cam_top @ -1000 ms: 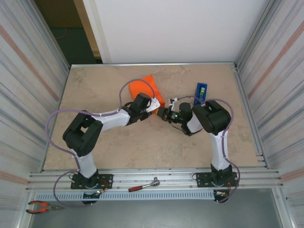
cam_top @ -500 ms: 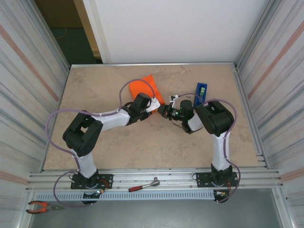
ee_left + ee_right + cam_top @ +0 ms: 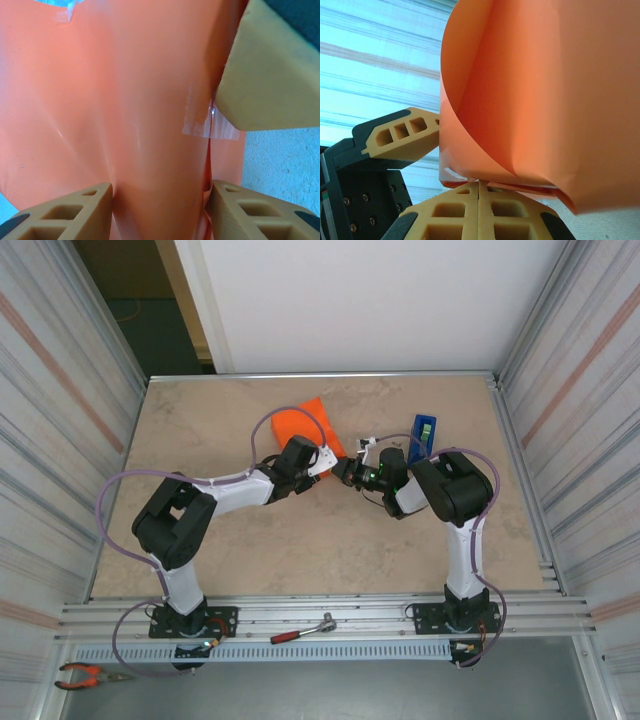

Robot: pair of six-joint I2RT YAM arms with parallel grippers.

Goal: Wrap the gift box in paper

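On the rail at the near edge lie a ratchet (image 3: 302, 630) and, off to the left, a pair of pliers (image 3: 85, 675), both well apart from the work. Past them, both arms reach across the bench (image 3: 300, 540) and meet at one orange parcel near its middle. The left fingers (image 3: 65, 212) stand apart with the parcel between them. The paper (image 3: 125, 100) touches the inner face of each, so I judge them clamped on it and holding it off the surface. The right fingers (image 3: 445, 215) are pressed together, their tips touching the lower edge of a curled flap. Whether a sliver of that flap is pinched between them I cannot tell. The gift box I take to be inside, since paper covers every face turned to the cameras. A strip of clear tape (image 3: 205, 122) crosses one seam, and another scrap sits at the far corner of the same face, so the main wrap looks closed and fastened. What seems left is the end. The flap in the right wrist view bows outward, not flat against the parcel, and it will need creasing down and taping. Just beyond the right arm stands the blue tape dispenser (image 3: 422, 433), near enough for that.
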